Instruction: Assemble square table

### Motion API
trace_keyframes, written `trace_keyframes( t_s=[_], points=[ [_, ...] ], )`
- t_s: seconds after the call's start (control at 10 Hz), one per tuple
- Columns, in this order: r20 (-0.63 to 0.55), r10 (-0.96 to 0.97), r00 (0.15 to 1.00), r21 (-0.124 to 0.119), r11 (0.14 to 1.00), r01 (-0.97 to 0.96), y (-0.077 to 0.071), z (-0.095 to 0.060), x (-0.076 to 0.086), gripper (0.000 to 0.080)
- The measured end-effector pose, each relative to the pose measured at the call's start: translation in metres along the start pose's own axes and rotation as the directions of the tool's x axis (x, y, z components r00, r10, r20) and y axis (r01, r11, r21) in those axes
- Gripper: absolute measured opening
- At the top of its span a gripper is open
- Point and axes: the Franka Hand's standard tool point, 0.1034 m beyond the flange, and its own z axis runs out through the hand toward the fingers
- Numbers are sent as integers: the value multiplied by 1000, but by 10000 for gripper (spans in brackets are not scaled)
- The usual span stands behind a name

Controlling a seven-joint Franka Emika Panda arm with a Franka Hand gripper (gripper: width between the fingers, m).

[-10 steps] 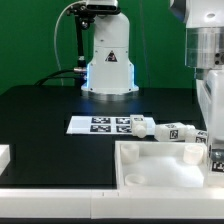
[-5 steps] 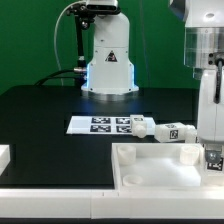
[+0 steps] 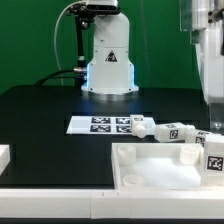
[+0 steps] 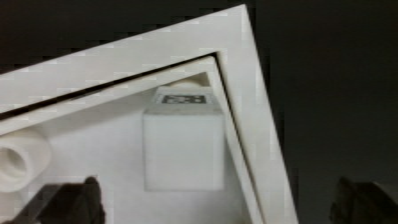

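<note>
The square table looks early in assembly. Its white tray-like top (image 3: 160, 172) lies at the table's near edge, towards the exterior view's right. One leg (image 3: 214, 152) stands upright in a corner of it; whether it is fully seated cannot be told. At least two more legs (image 3: 146, 127) lie loose just behind the top, beside the marker board (image 3: 100, 124), not yet fitted. The gripper (image 4: 222, 202) hangs above the standing leg, fingers (image 4: 75, 202) spread wide, holding nothing. The surface is a matt black table (image 3: 50, 110); behind it are a green backdrop (image 3: 30, 40) and the arm's white base (image 3: 108, 60).

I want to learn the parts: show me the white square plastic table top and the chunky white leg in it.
Table top (image 3: 165, 172), exterior view, bare floor.
Leg (image 4: 183, 150), wrist view, side face.
</note>
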Motion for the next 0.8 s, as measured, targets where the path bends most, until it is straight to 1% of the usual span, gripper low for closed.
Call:
trace_keyframes(
  t_s=[0.4,0.6,0.7,0.8],
  points=[
    [0,-1,1000,0,1000,1,0,0,0,648],
    [3,-38,999,2,999,38,0,-2,-2,648],
    [15,-49,999,7,999,49,4,-12,-7,648],
    [26,-65,998,1,998,65,17,-21,-12,648]
  ],
)
